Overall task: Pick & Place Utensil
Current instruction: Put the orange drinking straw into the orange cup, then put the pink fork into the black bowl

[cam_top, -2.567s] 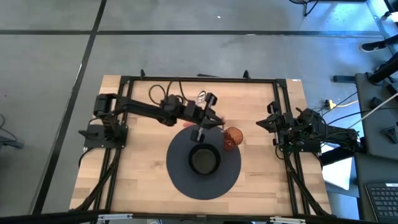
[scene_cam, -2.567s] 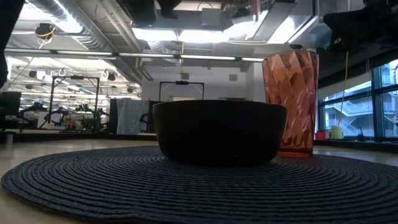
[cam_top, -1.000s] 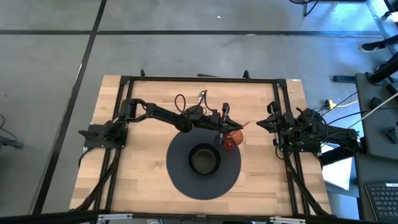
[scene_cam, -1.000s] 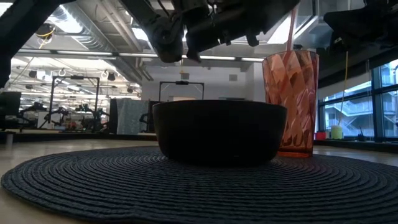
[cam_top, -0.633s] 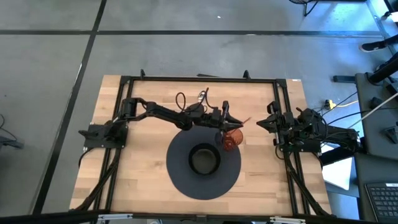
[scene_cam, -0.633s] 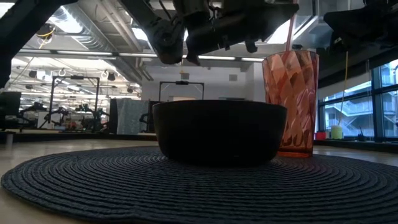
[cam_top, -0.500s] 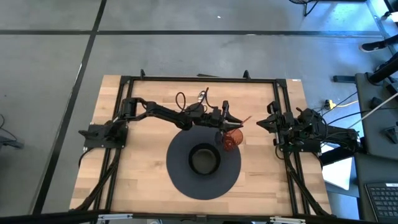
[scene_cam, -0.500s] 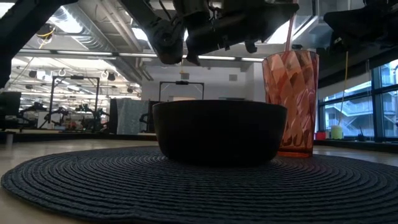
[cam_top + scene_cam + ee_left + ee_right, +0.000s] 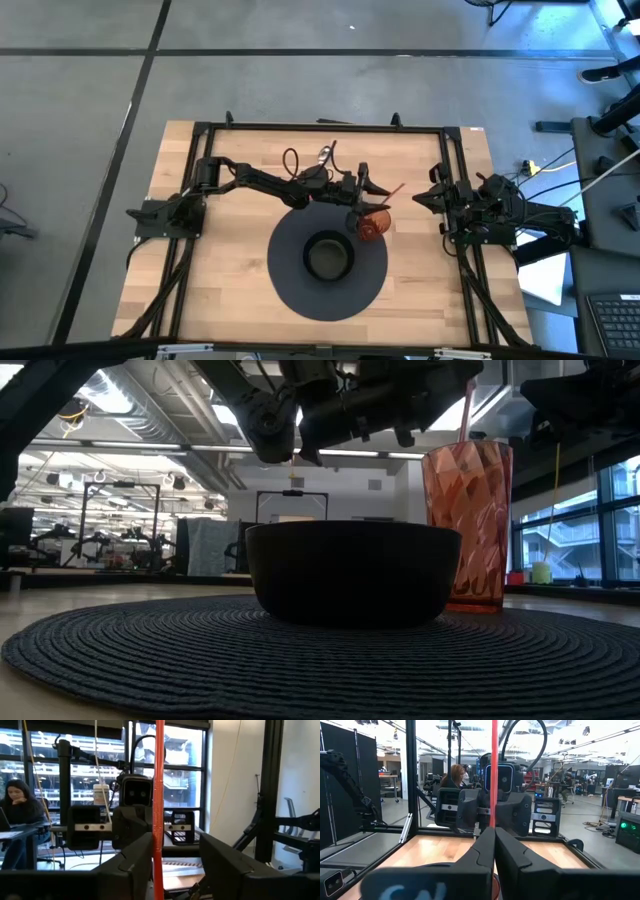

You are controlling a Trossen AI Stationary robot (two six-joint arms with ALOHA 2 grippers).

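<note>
A faceted orange cup (image 9: 372,227) (image 9: 468,525) stands on the right part of a round dark placemat (image 9: 290,280), beside a black bowl (image 9: 328,256) (image 9: 352,572). A thin red utensil (image 9: 395,188) (image 9: 466,410) stands in the cup with its handle rising above the rim. My left gripper (image 9: 366,190) (image 9: 175,865) is over the cup, open, one finger on each side of the handle (image 9: 159,795). My right gripper (image 9: 424,198) (image 9: 494,850) waits shut at the table's right edge. My left gripper's fingers stand apart on either side of the utensil's red handle (image 9: 159,845). The handle runs upright close beside one finger (image 9: 137,865); whether it touches that finger, I cannot tell.
The bowl sits at the middle of the placemat, just near-left of the cup. A black frame (image 9: 320,127) runs around the wooden table. Bare wood lies to the left and right of the mat.
My left gripper has opened over the cup and let go of the utensil's handle, after moving down and sideways. The utensil remains standing in the cup.
</note>
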